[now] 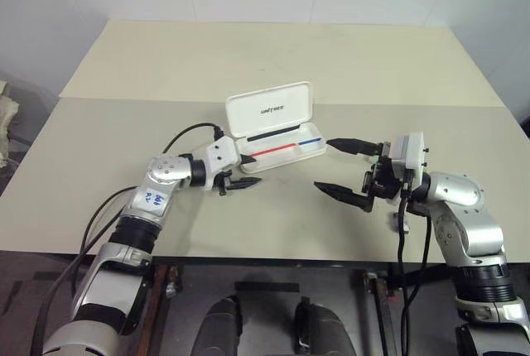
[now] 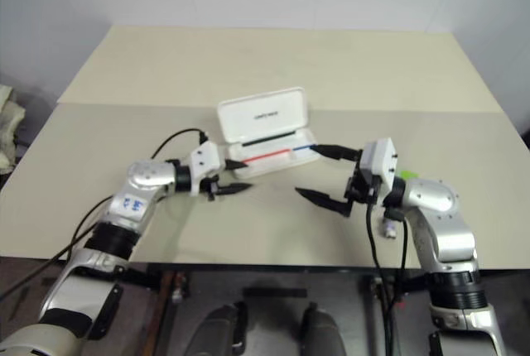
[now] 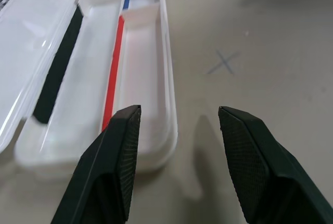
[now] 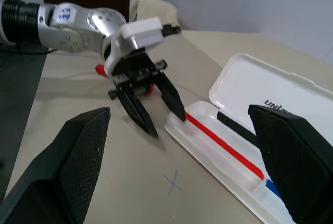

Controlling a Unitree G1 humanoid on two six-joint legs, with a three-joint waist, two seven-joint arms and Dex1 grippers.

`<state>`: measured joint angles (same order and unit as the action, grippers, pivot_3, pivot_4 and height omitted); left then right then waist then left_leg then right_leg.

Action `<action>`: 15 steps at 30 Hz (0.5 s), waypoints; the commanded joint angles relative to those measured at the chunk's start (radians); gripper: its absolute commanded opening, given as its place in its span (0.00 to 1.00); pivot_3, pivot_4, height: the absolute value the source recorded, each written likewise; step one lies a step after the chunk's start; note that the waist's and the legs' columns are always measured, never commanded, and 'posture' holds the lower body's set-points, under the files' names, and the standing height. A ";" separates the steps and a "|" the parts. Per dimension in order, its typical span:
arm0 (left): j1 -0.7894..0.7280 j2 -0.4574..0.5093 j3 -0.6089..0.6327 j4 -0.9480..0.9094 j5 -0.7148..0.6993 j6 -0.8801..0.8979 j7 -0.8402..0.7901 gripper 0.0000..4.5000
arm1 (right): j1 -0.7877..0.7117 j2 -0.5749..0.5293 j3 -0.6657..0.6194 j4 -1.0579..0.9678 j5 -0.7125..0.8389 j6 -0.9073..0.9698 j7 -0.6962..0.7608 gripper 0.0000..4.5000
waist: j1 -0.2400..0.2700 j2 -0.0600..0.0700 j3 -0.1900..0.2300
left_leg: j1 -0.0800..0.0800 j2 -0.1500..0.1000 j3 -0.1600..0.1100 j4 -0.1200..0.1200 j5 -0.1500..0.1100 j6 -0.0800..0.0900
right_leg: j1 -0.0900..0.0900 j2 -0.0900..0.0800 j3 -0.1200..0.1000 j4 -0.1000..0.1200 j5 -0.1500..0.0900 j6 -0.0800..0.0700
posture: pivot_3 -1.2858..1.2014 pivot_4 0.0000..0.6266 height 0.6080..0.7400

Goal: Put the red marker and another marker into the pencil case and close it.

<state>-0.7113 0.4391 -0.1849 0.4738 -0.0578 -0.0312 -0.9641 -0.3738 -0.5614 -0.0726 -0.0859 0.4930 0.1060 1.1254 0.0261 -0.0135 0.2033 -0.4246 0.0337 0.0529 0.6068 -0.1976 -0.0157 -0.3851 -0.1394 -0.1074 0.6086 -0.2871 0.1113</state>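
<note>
The left gripper point(image 1: 246, 172) hung spread and empty at the near left end of the pencil case point(image 1: 277, 129), which lay open mid-table point(image 1: 124, 132). The right gripper point(image 1: 343, 169) gaped wide and empty beside its right end.

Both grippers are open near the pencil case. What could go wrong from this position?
1. The open, empty left gripper sits at the end of the pencil case; advancing could shove the case.
2. The green marker lies close behind the right arm, and the red marker seems to lie behind the left gripper; a swing might knock them away.
</note>
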 commanded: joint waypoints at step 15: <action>-0.159 -0.055 -0.040 0.209 0.089 0.067 0.021 0.55 | 0.049 -0.102 -0.055 -0.106 0.039 0.026 0.012 1.00 | -0.001 0.000 0.000 | 0.000 0.002 0.001 0.005 -0.004 0.003 | 0.000 0.001 0.001 0.002 0.000 0.000 | 0.52 0.24 1.00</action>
<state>-0.8504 0.3837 -0.2181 0.6609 0.0142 0.0076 -0.9429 -0.3297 -0.6266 -0.0918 -0.1584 0.5141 0.1290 1.1122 0.0253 -0.0137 0.2033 -0.4246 0.0353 0.0539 0.6118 -0.2017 -0.0125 -0.3848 -0.1389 -0.1067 0.6107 -0.2870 0.1112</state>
